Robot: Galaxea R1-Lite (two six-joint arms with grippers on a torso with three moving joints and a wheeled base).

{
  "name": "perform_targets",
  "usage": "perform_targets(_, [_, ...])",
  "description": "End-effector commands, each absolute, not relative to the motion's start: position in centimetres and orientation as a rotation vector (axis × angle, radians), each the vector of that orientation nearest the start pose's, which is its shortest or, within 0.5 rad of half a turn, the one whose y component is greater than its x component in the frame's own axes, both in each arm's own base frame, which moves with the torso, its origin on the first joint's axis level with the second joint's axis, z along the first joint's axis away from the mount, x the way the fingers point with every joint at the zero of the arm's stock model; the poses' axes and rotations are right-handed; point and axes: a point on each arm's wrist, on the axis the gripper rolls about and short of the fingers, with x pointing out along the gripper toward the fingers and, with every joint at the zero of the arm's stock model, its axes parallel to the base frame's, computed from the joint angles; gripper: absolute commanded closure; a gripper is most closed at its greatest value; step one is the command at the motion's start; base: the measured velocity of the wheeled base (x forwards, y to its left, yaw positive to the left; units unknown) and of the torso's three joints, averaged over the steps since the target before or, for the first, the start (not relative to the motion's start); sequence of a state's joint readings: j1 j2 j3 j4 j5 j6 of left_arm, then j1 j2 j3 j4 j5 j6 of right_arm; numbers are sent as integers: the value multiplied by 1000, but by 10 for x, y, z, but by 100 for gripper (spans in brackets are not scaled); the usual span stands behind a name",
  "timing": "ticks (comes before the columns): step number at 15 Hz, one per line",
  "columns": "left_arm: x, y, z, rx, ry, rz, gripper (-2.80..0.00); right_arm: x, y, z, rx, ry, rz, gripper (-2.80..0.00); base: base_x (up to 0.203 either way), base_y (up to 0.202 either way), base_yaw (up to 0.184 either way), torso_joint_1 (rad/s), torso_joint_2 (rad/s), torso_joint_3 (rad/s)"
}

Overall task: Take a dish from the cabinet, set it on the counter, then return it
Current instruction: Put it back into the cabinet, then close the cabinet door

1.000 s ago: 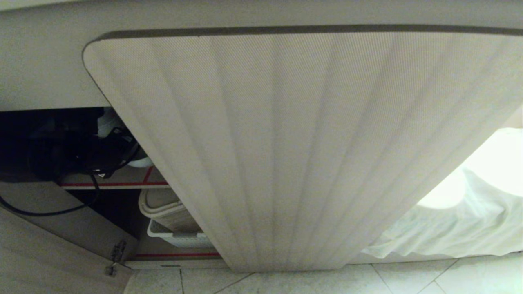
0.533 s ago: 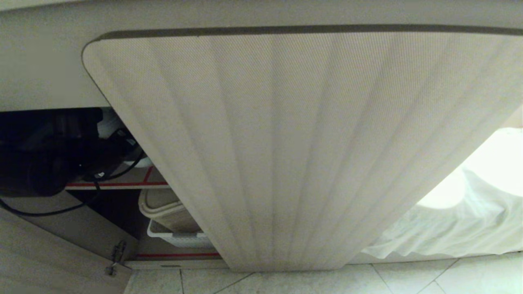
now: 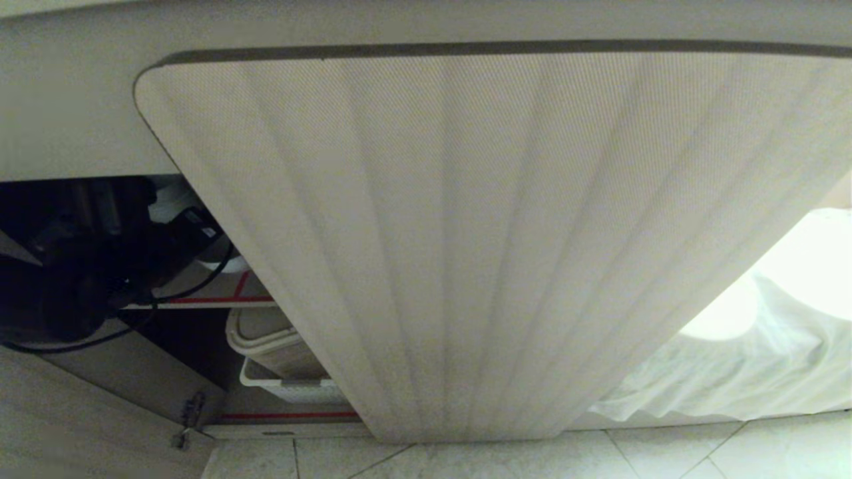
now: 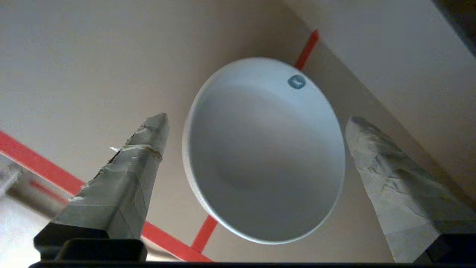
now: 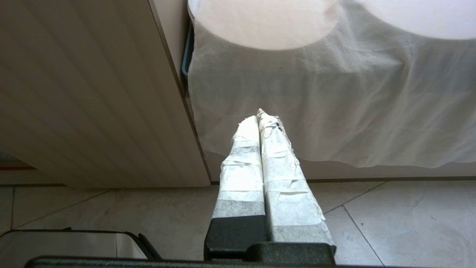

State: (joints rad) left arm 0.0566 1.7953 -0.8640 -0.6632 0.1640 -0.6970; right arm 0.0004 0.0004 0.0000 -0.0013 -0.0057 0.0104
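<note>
Dish (image 4: 260, 156) on cabinet shelf (image 4: 74, 74) between spread left hand (image 4: 256, 130) fingers, untouched.

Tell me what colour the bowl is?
White, with a small blue sticker; the bowl shows best in the left wrist view.

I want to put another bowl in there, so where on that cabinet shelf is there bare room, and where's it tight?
On the shelf, bare surface lies all round the white bowl, up to the red tape lines. The open left gripper straddles the bowl, so that spot is crowded. Below, the compartment holding the white basket looks tight.
</note>
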Motion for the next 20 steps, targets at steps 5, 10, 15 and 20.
perform_targets(5, [313,15,155,-505,77,225,-280,-23,0,76,11,-2,-5,0,0,0,0,0,0,0])
perform_targets(10, [301,2,154,-401,47,167,-280,-23,0,76,11,-2,-6,0,0,0,0,0,0,0])
perform_targets(15, [286,-5,155,-379,15,120,0,-23,0,76,11,-2,-5,0,0,0,0,0,0,0])
perform_targets(20, [266,-12,157,-363,24,81,0,-23,0,76,11,-2,-6,0,0,0,0,0,0,0])
